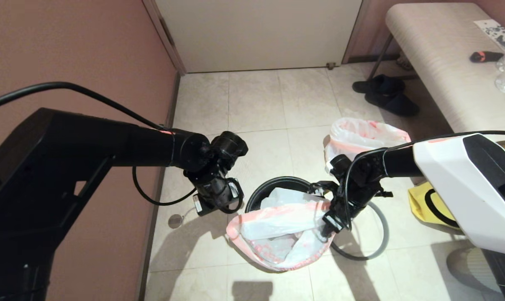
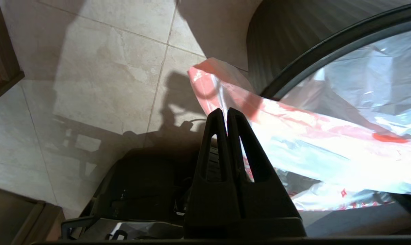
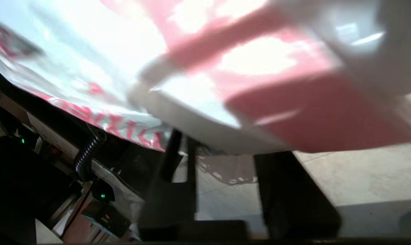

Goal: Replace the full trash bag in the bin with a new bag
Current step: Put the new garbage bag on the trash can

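Stretching the new bag (image 1: 283, 232) over the bin (image 1: 277, 186) is the step in hand, as I judge it. The bag's pink-banded mouth drapes across the near part of the bin, partly inside and partly hanging down the near wall, while the far rim shows bare black. The full trash bag (image 1: 363, 138) already stands on the floor beyond the bin, so removal looks done. Left to do: spreading the band around the whole rim and refitting the grey ring (image 1: 375, 240), which lies on the floor against the bin's right side.

The left gripper (image 1: 233, 205), left of the bin, has its fingers pressed together on nothing, near the bag's edge. The right gripper (image 1: 329, 219) sits at the bin's right side with its fingers part open around the bag's band; whether it grips, I cannot tell.

Counted: two bags, one bin, one ring, two grippers.
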Robot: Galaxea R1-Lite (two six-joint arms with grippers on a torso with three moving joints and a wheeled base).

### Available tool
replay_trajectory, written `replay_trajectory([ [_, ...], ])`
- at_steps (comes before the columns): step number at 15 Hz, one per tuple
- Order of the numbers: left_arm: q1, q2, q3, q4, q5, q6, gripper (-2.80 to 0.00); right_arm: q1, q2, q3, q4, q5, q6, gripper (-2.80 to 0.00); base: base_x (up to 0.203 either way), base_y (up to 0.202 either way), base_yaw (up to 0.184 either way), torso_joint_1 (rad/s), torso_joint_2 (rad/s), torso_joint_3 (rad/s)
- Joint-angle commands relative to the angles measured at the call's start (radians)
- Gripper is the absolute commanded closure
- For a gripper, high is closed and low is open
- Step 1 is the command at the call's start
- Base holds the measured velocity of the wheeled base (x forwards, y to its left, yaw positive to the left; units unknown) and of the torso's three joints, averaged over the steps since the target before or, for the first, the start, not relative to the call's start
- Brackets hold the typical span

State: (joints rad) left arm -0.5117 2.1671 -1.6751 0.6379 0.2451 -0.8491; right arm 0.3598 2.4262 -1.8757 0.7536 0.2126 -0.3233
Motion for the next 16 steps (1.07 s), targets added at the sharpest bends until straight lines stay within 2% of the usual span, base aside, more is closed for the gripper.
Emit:
replay_trajectory([
  [1,0.001,-0.010,0.000,0.003,0.002,-0.005,0.00,-0.009,0.000,0.007,-0.025,0.001,-0.002,0.00,0.000,0.000,0.000,0.000,0.00,0.000],
  [4,-0.005,-0.012,-0.003,0.000,-0.001,-0.005,0.00,-0.033,-0.024,0.009,-0.028,-0.013,0.001,0.00,0.000,0.000,0.000,0.000,0.00,0.000],
  [7,-0.059,-0.049,-0.012,0.007,-0.026,-0.001,0.00,-0.035,-0.056,0.012,-0.028,-0.039,0.002,0.00,0.000,0.000,0.000,0.000,0.00,0.000],
  [10,-0.068,-0.055,-0.018,0.009,-0.035,0.002,0.00,-0.040,-0.092,0.007,-0.031,-0.042,0.016,0.00,0.000,0.000,0.000,0.000,0.00,0.000],
  [12,-0.074,-0.065,-0.023,0.011,-0.082,0.011,0.00,-0.042,-0.092,0.009,-0.118,-0.042,0.065,0.00,0.000,0.000,0.000,0.000,0.00,0.000],
  [15,-0.111,-0.064,-0.025,0.011,-0.134,0.100,0.00,-0.040,-0.060,0.015,-0.177,-0.042,0.105,0.00,0.000,0.000,0.000,0.000,0.00,0.000],
  [16,-0.115,-0.057,-0.020,0.009,-0.158,0.152,0.00,-0.037,-0.058,0.015,-0.177,-0.039,0.106,0.00,0.000,0.000,0.000,0.000,0.00,0.000],
])
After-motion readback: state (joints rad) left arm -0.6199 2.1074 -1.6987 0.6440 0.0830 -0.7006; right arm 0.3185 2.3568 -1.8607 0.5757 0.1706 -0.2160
